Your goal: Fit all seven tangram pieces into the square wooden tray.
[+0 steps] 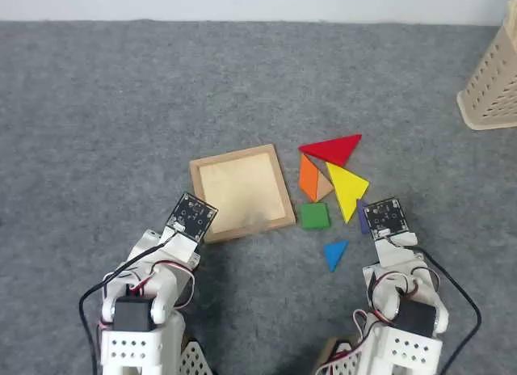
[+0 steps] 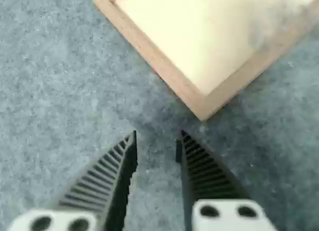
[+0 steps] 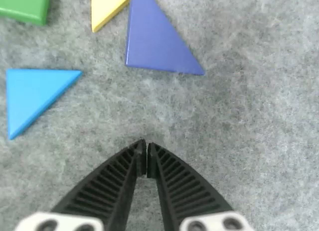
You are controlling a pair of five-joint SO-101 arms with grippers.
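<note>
Grey felt-like covering spans the worktop (image 1: 121, 108), with a pale wall strip along the far edge and a beige slotted basket (image 1: 493, 76) at the far corner on the right arm's side.

The square wooden tray (image 1: 250, 229) lies flat near the middle, turned slightly askew. Its pale inner floor shows in the left wrist view (image 2: 209, 37). All seven pieces lie on the worktop outside the tray, on the side toward the right arm.

- The red triangle (image 1: 333, 149) is farthest from the arms.
- The orange parallelogram (image 1: 307, 179), a tan piece (image 1: 324, 186) and the yellow triangle (image 1: 347, 189) are packed edge to edge just nearer than the red one.
- The green square (image 1: 313, 215) sits just beside the tray's near corner.
- The light blue triangle (image 1: 334, 253) lies apart, closest to the arms.
- The dark blue triangle (image 3: 154, 42) is largely covered by the right wrist in the high view. In the right wrist view it sits next to the tip of the yellow triangle.

The left tool (image 2: 155, 140) hangs over bare worktop just short of a tray corner. Its jaws are parted by a narrow gap and hold nothing.

The right tool (image 3: 146, 147) hangs over bare worktop near the two blue triangles. Its fingertips are pressed together with nothing between them.
</note>
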